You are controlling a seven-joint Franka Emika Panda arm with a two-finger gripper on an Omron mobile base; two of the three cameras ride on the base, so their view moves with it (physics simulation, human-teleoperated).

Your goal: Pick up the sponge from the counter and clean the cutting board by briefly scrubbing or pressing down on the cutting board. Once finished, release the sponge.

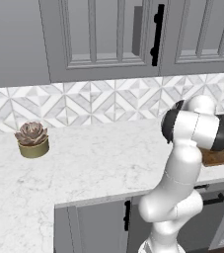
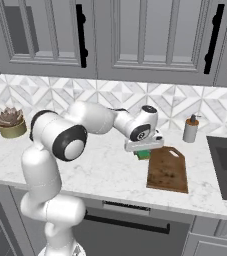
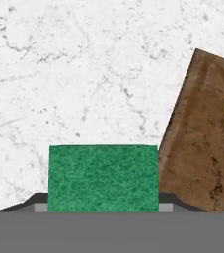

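Green sponge [image 3: 103, 178] sits between my fingers [image 3: 166, 207], which stand on both its sides and seem closed on it, low over the white marble surface [image 3: 74, 74] just beside the dark wooden cutting board [image 2: 167, 170]. I judge the grip is low so I can carry it over and press down. At the wall stand a soap dispenser [image 2: 190, 129] and a small pot with a succulent in it [image 1: 32, 140].

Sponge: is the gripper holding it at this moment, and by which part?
Cannot be told. In the hand view the sponge sits between the finger tips of the gripper, flanked on its two short sides, but contact or lift off the counter isn't visible.
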